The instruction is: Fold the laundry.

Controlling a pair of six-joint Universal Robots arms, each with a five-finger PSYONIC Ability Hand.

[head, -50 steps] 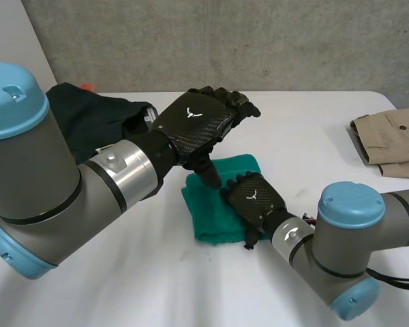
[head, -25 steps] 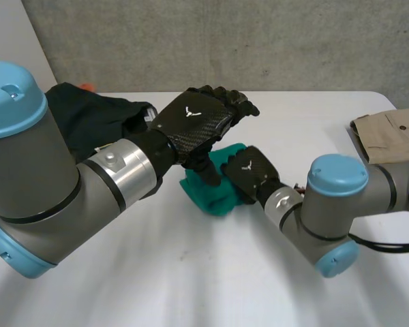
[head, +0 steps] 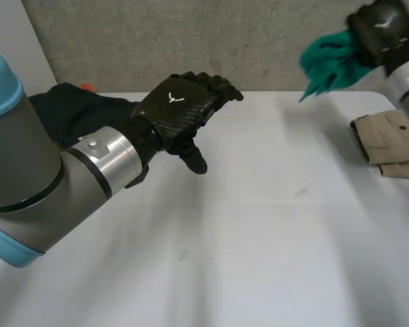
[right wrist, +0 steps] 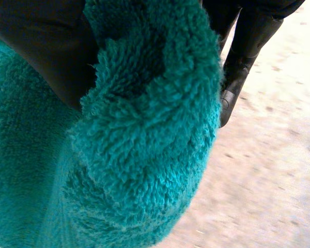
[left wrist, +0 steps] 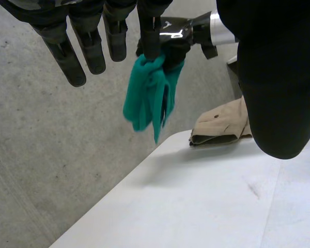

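Note:
A folded green towel (head: 330, 61) hangs in the air high above the table's far right, bunched in my right hand (head: 382, 30), whose fingers are curled round it. The left wrist view shows the green towel (left wrist: 150, 93) dangling from my right hand (left wrist: 173, 36). Close up in the right wrist view, the fluffy green towel (right wrist: 134, 144) is squeezed between thumb and fingers (right wrist: 237, 67). My left hand (head: 180, 109) hovers above the table's middle left, open, fingers (left wrist: 88, 46) straight and holding nothing.
A folded tan garment (head: 388, 143) lies at the table's right edge, below the lifted towel. A dark heap of clothes (head: 88, 116) sits at the far left behind my left arm. A grey wall stands behind the white table (head: 259, 225).
My right hand closed on the green towel on the table, then lifted it up and far to the right. My left hand drew slightly left.

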